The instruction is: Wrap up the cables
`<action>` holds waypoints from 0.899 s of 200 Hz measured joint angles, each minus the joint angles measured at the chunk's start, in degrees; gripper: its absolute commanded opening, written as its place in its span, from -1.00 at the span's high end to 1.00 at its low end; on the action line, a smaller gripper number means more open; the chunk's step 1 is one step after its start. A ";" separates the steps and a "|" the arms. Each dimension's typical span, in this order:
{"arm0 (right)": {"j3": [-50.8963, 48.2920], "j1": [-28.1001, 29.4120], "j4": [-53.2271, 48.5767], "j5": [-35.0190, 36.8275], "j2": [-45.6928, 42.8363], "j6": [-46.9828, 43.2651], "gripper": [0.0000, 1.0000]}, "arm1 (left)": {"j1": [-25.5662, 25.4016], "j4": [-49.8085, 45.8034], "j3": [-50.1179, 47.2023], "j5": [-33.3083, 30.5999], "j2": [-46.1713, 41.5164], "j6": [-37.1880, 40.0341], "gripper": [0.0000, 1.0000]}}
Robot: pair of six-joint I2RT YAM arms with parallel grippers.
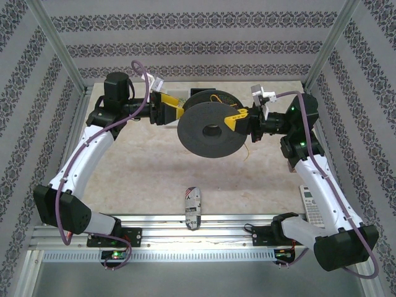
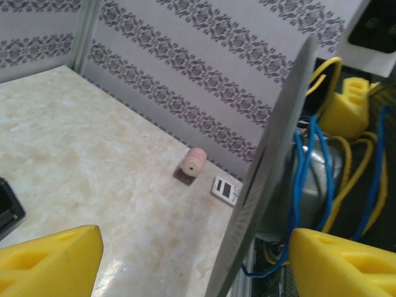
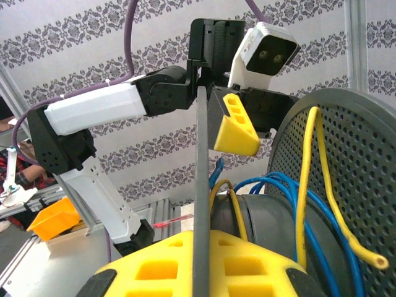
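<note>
Above the table, from overhead: grey spool held clear, right gripper pinching its flange's right edge, left gripper spread around the left edge — yellow cables wound on the hub, one strand hanging. From left wrist: jaws wide apart, flange edge standing between. From right wrist: same flange clamped tight — cable end loose at right.
</note>
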 measured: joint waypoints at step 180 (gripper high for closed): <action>6.34 3.72 0.31 1.64 6.08 0.85 1.00 | -0.11 14.67 -1.01 6.84 0.59 -8.70 1.00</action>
